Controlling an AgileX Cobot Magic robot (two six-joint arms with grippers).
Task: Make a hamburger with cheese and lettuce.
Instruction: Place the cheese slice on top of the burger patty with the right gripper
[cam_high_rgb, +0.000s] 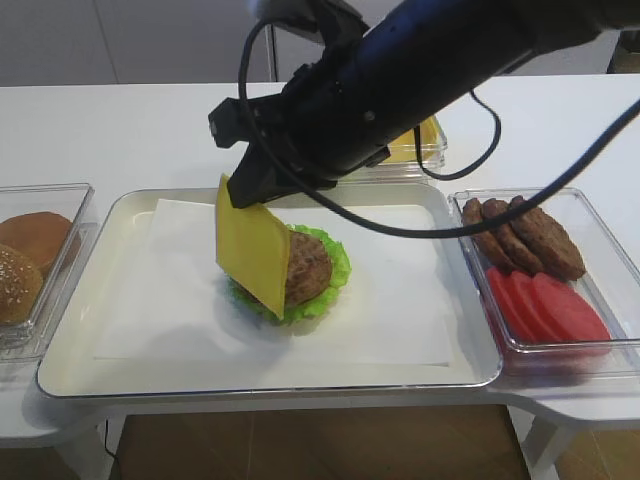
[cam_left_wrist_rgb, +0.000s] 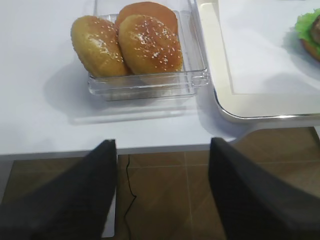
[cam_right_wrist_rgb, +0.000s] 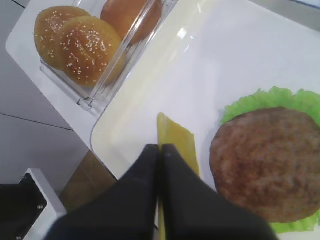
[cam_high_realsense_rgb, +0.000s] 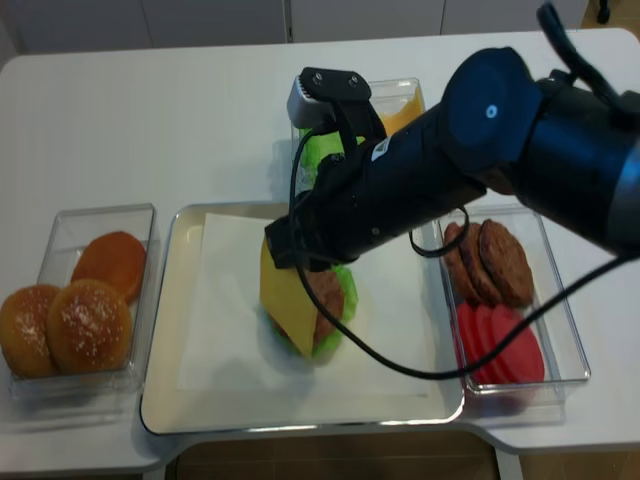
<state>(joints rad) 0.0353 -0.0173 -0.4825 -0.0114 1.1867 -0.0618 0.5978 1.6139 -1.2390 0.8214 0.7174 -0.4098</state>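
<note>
we see the right gripper (cam_high_rgb: 243, 190) pinched tight on the top edge of the cheese (cam_high_rgb: 251, 246), a yellow square that hangs tilted on edge over the left side of the hamburger (cam_high_rgb: 297, 272). the slice's lower corner dips to the lettuce (cam_high_rgb: 335, 273) frill, though we cannot tell if it touches. from the right wrist view the dark fingers (cam_right_wrist_rgb: 150, 170) meet on the cheese (cam_right_wrist_rgb: 176, 140), seen edge-on just left of the patty (cam_right_wrist_rgb: 267, 162) and its lettuce (cam_right_wrist_rgb: 267, 100) ring. the hamburger sits near the middle of a sheet of paper (cam_high_rgb: 180, 300) on the tray (cam_high_rgb: 90, 300). left of the tray, a clear box holds buns (cam_high_rgb: 25, 260); on the right, another holds dark patties (cam_high_rgb: 525, 235) and red slices (cam_high_rgb: 545, 305). behind the arm, a box with more yellow slices (cam_high_realsense_rgb: 400, 115) stands at the tray's far edge. the left gripper (cam_left_wrist_rgb: 162, 190) hangs spread wide past the table edge, nothing between its fingers (cam_left_wrist_rgb: 75, 200), near the buns (cam_left_wrist_rgb: 125, 45).
</note>
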